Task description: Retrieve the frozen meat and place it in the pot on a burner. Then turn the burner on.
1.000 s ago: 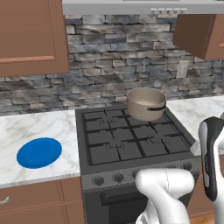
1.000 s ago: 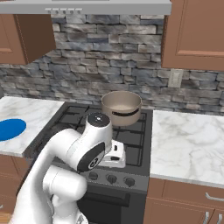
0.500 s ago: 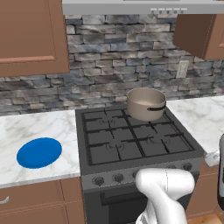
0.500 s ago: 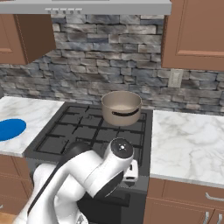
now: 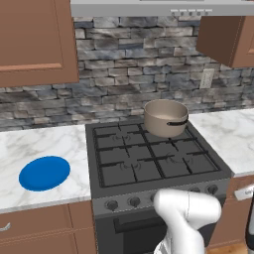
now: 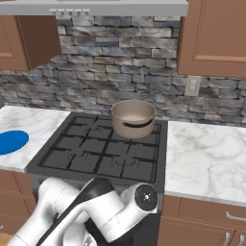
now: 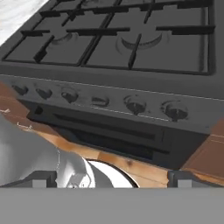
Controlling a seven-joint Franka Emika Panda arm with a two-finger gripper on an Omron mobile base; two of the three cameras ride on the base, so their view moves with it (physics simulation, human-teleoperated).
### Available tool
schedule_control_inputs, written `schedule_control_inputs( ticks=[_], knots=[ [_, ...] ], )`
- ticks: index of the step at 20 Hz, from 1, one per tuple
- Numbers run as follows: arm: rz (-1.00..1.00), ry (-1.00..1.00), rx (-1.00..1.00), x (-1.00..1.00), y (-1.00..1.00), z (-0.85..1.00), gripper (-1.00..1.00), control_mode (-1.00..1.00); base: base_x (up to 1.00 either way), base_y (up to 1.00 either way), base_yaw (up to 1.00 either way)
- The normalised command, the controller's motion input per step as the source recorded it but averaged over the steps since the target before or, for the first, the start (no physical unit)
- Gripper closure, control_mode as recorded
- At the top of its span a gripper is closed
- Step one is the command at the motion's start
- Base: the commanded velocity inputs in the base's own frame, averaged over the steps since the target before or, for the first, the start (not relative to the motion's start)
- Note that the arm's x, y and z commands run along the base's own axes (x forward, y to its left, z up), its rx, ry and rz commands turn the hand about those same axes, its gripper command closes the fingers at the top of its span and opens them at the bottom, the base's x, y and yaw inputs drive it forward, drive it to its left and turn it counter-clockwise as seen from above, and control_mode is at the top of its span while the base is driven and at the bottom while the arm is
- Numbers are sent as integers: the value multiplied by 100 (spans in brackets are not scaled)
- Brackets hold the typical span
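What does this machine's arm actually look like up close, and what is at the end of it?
The arm is made of smooth, rounded glossy white shells with dark, nearly black sections at the joints and a round black cap marked by a small white emblem. The gripper ends in two small blocky dark grey fingertips. No cables show.

The left base view looks forward and down from behind the arm's left side, taking in the stove (image 5: 149, 161) head-on with the pot (image 5: 165, 118) on its back right burner, the blue plate (image 5: 44, 172) on the marble bench (image 5: 34, 149) to the left, and the stone wall (image 5: 124, 69) behind. The right base view faces the same stove (image 6: 101, 153), pot (image 6: 133, 118) and plate (image 6: 10, 142) from the right, so the plate sits at its left edge and more of the right-hand bench (image 6: 206, 158) shows. The hand view sits above the cooktop and close before the stove front (image 7: 113, 109), looking down across the knob row (image 7: 135, 105) and the grates (image 7: 131, 35).
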Motion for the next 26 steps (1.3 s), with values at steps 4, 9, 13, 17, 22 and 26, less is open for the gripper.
schedule_control_inputs(
  ticks=[4, 9, 13, 17, 22, 26],
  knots=[
    [-5, -21, 15, -1, 0, -44, -100, -100, 0, 0, 0],
    [-10, -15, 5, 0, 0, -59, -100, -100, 0, 0, 0],
    [-9, -7, 2, 0, 0, -67, -100, -100, 0, 0, 0],
    [-8, -3, 0, 0, 0, -56, -100, -100, 0, 0, 0],
    [0, -4, -1, 25, -4, -33, -100, -100, 0, 0, 0],
    [0, -38, 0, 22, -21, -18, -100, -100, 0, 0, 0]
  ],
)
